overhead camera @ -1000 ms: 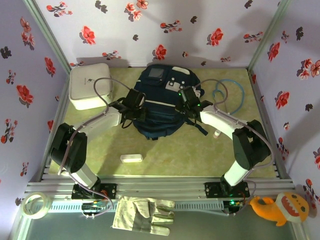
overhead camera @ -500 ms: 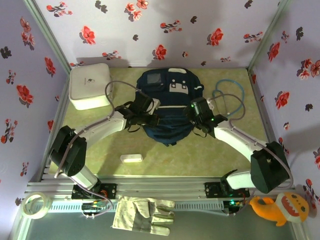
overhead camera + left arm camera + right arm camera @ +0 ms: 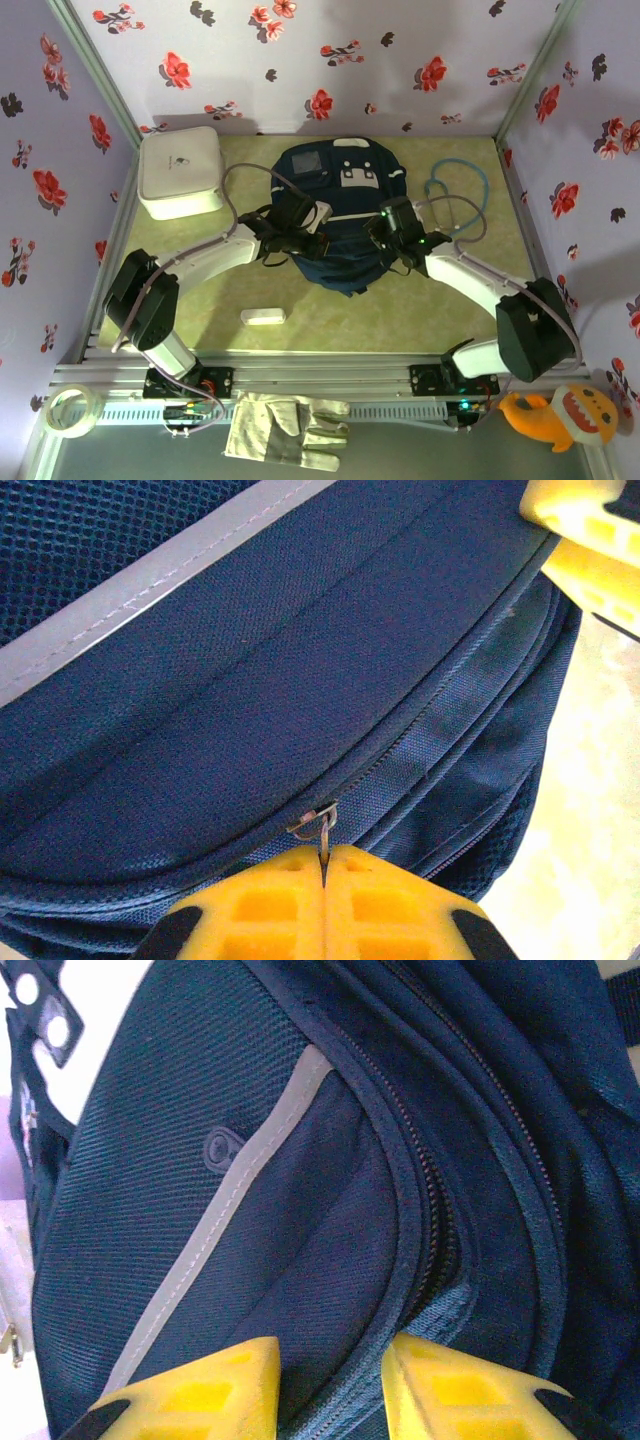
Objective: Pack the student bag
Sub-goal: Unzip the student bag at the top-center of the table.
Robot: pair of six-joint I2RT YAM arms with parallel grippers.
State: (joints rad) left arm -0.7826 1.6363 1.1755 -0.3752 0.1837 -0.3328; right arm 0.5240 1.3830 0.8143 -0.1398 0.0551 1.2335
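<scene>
Nearest me, a small white block (image 3: 262,316) lies on the green table (image 3: 400,320). Past it, the left gripper (image 3: 323,865) is squeezed tight on the tiny zipper pull (image 3: 320,822). The right gripper (image 3: 330,1380) is half open around a fold of the student bag (image 3: 340,195); I cannot tell if it pinches. The bag lies flat mid-table, reaching toward the back. The thin pull could slip out, or the bag could slide with the tug.

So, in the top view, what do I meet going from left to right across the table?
white box → bag → blue cable
</scene>
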